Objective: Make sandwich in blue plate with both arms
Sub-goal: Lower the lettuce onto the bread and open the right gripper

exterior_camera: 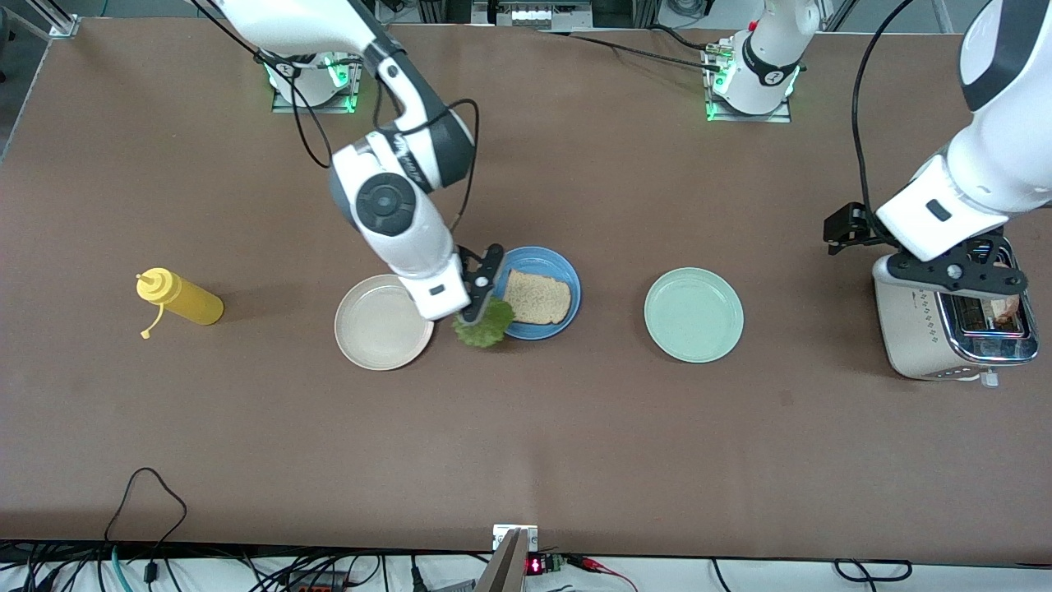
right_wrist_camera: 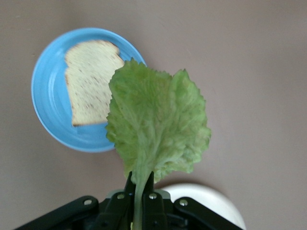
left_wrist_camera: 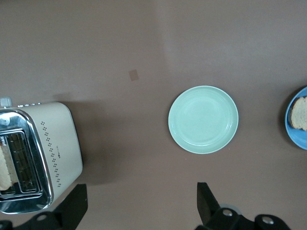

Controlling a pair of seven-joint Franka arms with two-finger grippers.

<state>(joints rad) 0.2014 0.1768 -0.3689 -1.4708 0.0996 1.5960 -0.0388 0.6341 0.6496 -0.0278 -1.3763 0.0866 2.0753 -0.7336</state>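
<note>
The right gripper (exterior_camera: 481, 300) is pinching lettuce (exterior_camera: 485, 323) beside the bread (exterior_camera: 537, 297) on the blue plate (exterior_camera: 559, 275), ready for layering, while the left gripper (left_wrist_camera: 139, 203) is waiting open over the toaster (exterior_camera: 945, 337).

A round blue plate (exterior_camera: 538, 265) with a shallow raised rim lies flat on the brown surface (exterior_camera: 575, 427), carrying one square tan bread slice (exterior_camera: 537, 297) with a brown crust. A crinkled green lettuce leaf (right_wrist_camera: 156, 125), pinched by its stem in the right end effector (right_wrist_camera: 139, 186), hangs in the air over the plate's edge on the side toward the right arm's end, overlapping the rim.
</note>
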